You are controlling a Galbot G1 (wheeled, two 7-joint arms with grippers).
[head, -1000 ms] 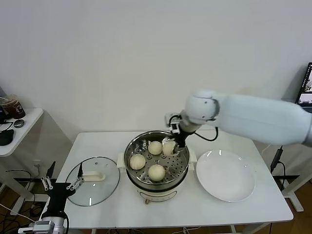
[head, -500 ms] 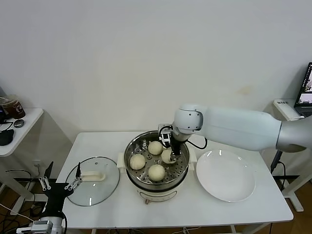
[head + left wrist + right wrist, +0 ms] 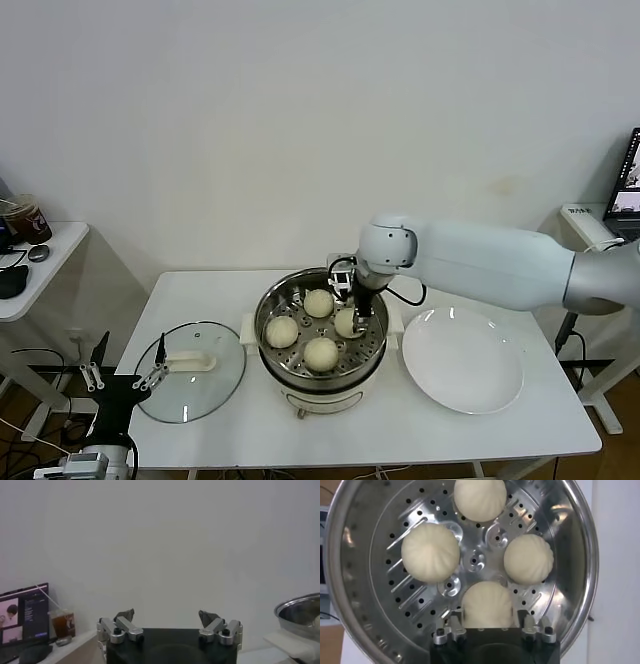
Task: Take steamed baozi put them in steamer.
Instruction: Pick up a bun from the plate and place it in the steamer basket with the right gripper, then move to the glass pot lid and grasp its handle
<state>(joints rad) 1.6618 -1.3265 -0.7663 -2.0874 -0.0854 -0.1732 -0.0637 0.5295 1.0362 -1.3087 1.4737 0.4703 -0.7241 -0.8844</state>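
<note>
Lab or office corner — bare white wall (image 3: 250, 120), side desk (image 3: 40, 265) with monitor (image 3: 25, 615)

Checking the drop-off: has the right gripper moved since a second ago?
Yes. The right gripper has come down almost straight over the right side of the steamer, and now stands open over the fourth baozi.

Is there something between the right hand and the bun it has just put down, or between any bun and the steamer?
Nothing visible is in the way. The right hand is open directly over the fourth baozi, which lies on the perforated tray of the steamer with the other three. The glass lid lies on the table beside the steamer, and the plate is bare.
</note>
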